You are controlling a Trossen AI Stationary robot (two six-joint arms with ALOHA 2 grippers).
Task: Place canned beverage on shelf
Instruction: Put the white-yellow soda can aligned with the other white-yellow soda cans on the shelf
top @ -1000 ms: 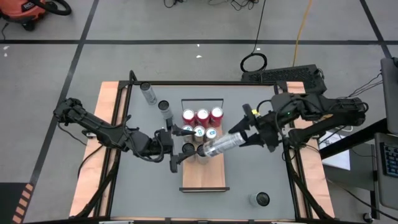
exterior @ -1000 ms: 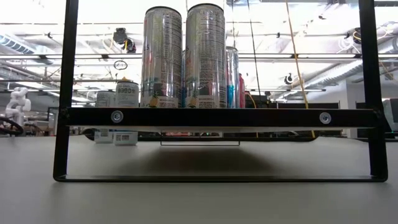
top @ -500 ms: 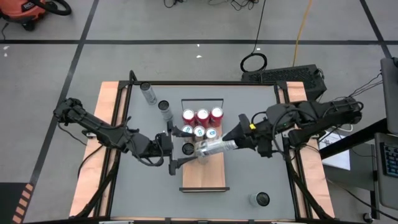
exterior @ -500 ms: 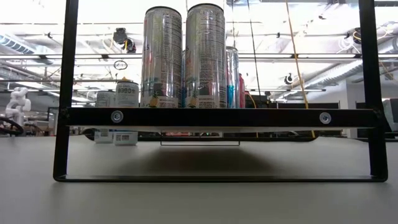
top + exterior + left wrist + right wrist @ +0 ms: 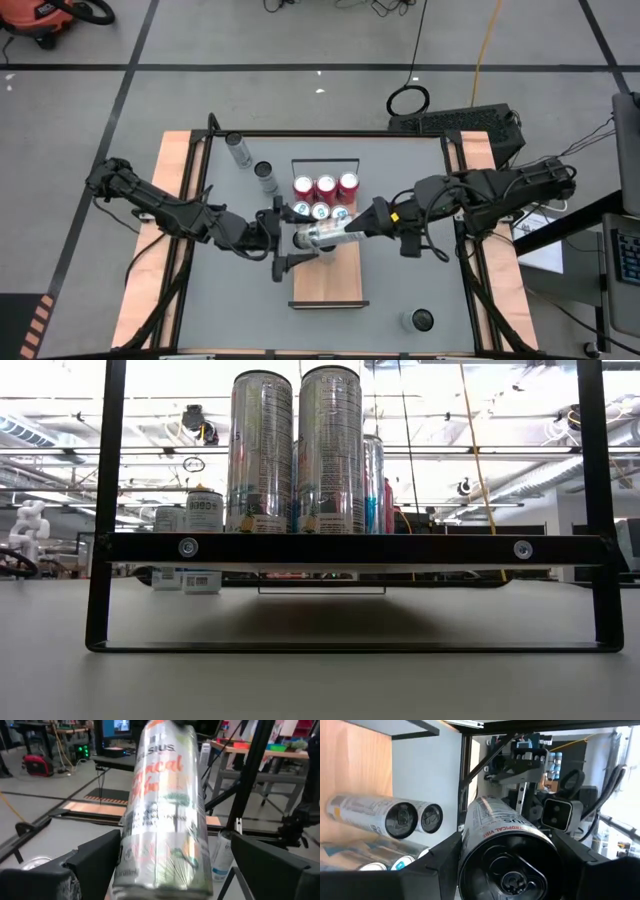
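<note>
From the left, I see my left gripper (image 5: 283, 236) at the shelf's (image 5: 338, 285) left edge with its fingers spread wide, and the tilted can (image 5: 326, 237) lies in the gap between them without being pinched. The can hangs nearly on its side over the middle of the shelf, just in front of the standing cans (image 5: 320, 197) near the wire rail. Further right, my right gripper (image 5: 368, 224) is clamped on the can's far end. I judge this a handover or righting step: I would bring the left fingers in squarely on the can's body, confirm a firm hold before loosening the right, then tip it upright slowly so it does not knock its neighbours
</note>
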